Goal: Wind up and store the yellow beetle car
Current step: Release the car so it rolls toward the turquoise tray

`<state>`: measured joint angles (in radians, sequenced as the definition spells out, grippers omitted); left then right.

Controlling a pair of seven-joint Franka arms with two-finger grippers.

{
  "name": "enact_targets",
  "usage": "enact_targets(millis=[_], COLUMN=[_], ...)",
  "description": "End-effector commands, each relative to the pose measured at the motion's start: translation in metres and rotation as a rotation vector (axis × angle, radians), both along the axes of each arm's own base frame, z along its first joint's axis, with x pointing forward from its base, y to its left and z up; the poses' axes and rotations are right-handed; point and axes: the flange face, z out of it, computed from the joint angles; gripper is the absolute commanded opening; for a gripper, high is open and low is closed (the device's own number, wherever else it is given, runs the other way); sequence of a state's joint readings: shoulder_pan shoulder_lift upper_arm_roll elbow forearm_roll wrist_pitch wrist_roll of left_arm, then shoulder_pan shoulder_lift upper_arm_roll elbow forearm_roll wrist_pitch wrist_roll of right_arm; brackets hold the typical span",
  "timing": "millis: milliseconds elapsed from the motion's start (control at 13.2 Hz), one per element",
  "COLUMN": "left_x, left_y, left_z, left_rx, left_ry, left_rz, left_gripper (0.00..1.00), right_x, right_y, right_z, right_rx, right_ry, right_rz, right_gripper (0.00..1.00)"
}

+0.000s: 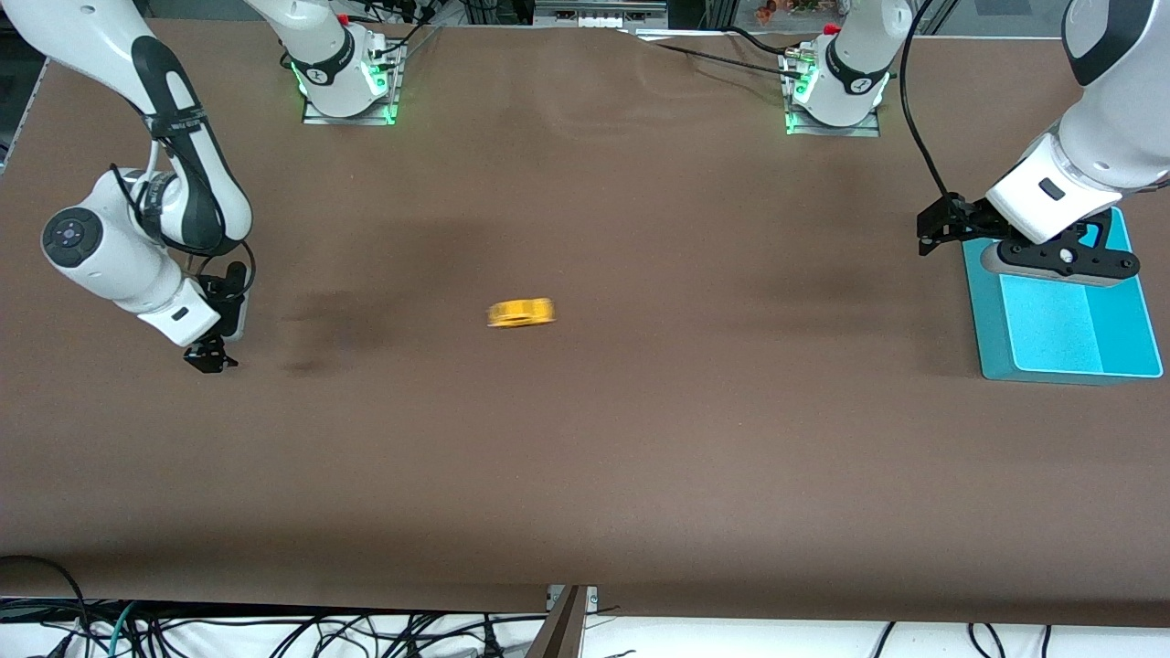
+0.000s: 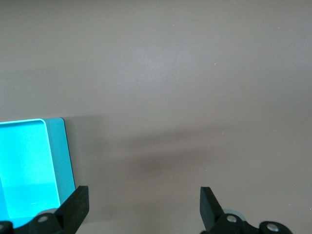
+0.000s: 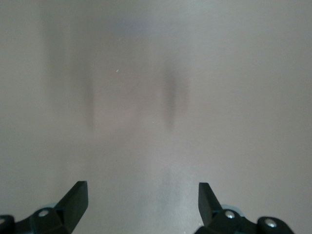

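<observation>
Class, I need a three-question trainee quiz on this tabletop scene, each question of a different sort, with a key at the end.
1. True or false: the yellow beetle car sits inside the teal bin.
2. Which pincer is beside the teal bin? A) left pincer B) right pincer C) neither
3. Fill in: both pincers are ____ and hold nothing.

Key
1. False: the car is on the bare brown table, mid-table, between the two arms and apart from both.
2. A: the right pincer is low over the table at the right arm's end.
3. Open.
</observation>
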<state>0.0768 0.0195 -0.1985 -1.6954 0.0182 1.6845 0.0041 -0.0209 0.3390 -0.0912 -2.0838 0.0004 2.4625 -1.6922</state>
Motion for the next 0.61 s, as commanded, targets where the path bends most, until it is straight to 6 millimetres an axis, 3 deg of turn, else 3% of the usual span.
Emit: enact_targets(millis=[0, 152, 531], left_x=[0.002, 0.002, 0.002], left_y=[0.001, 0.001, 0.001], left_z=[0.006, 0.006, 0.006], left_rx=[-0.018, -0.018, -0.018], left_ry=[0.007, 0.007, 0.008], left_rz=[0.010, 0.010, 0.010], left_gripper=[1.00, 1.00, 1.00], right_x=[0.021, 0.034, 0.052], right_y=[0.001, 0.003, 0.036], right_z=[0.042, 0.072, 0.129], right_rx=[0.013, 0.020, 0.024], right_ry=[0.022, 0.028, 0.088], right_rz=[-0.154, -0.322, -0.657], right_gripper=[1.00, 1.00, 1.00])
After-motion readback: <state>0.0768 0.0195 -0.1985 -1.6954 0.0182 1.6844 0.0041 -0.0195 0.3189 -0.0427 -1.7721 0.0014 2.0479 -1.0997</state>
